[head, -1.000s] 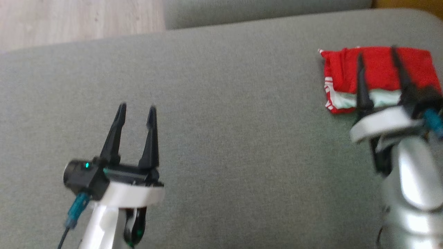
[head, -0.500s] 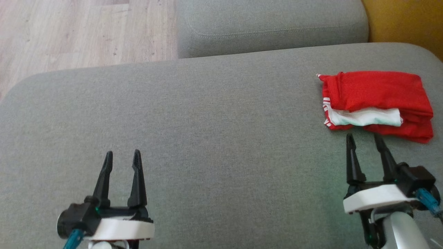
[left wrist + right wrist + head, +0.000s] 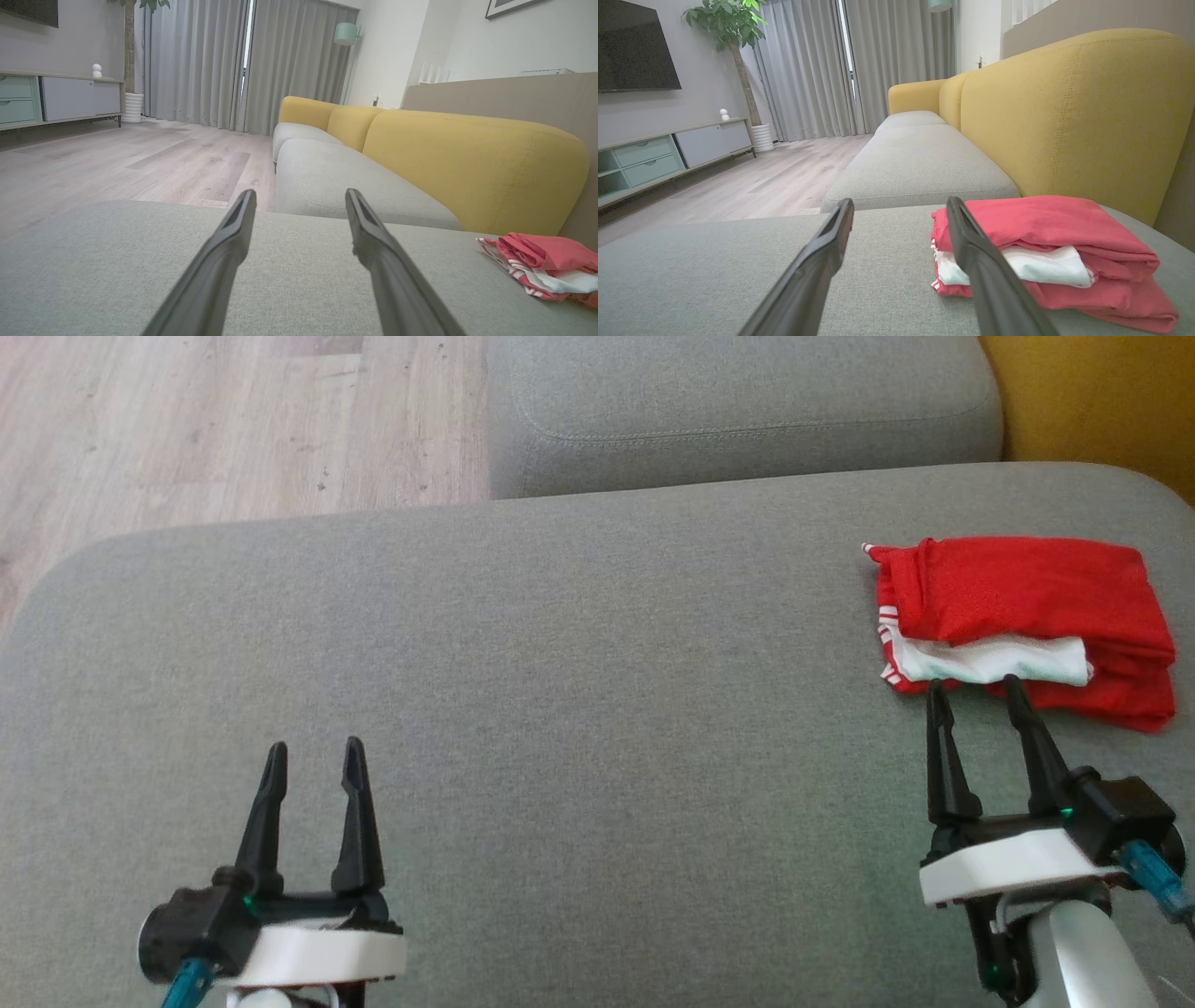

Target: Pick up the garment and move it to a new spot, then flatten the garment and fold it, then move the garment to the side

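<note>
Pale wood floor (image 3: 187, 429) fills the upper left of the head view. At lower left, the left gripper (image 3: 315, 747) hangs over the grey seat cushion (image 3: 597, 709), its two dark fingers spread apart and holding nothing. A second grey cushion (image 3: 738, 411) lies along the top centre. At the right edge, the folded red-and-white garment (image 3: 1027, 597) rests on the seat cushion, a white layer showing between red folds. Directly below it in the frame, at lower right, the right gripper (image 3: 974, 683) points up at the garment's near edge, jaws wide and empty; its tips seem to stop just short of the cloth, though the angle leaves contact unclear. A yellow backrest (image 3: 1102, 401) closes the upper right corner.
</note>
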Controlling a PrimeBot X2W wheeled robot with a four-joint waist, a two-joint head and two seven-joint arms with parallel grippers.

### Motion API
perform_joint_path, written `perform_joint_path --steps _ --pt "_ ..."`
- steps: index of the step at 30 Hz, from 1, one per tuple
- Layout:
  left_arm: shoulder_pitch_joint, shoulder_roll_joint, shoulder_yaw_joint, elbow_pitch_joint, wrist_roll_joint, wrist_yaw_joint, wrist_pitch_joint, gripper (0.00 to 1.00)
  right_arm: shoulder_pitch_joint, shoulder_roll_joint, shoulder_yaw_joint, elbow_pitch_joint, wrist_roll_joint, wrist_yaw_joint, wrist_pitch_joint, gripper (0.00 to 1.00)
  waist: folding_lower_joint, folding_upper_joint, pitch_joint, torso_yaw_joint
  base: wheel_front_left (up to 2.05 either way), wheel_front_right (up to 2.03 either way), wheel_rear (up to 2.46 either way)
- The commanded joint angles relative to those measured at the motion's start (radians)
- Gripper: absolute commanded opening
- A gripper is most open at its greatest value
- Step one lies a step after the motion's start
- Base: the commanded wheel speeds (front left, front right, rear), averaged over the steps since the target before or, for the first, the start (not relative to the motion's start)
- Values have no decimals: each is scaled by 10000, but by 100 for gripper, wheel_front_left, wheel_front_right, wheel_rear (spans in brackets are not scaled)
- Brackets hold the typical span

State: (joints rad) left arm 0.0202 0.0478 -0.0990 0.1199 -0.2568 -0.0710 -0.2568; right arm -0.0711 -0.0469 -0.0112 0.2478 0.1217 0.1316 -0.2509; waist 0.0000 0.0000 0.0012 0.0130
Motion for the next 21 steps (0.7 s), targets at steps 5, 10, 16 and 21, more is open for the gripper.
perform_joint_path --steps 5,10,16,21 --pt "-222 24 378 -293 -367 111 -49 100 -200 -34 315 -408 -3 -9 -108 100 0 0 -15 -52 0 0 0" --pt "57 2 61 103 -543 237 2 0 0 0 75 -75 4 0 0 0 0 0 -34 -88 0 0 0" --pt "171 -7 64 666 -843 250 82 0 155 9 64 436 309 0 91 0 0 0 -39 -96 0 0 0" --pt "112 -6 149 692 -1363 216 232 0 136 7 18 415 908 -1 238 0 0 0 -37 -98 0 0 0"
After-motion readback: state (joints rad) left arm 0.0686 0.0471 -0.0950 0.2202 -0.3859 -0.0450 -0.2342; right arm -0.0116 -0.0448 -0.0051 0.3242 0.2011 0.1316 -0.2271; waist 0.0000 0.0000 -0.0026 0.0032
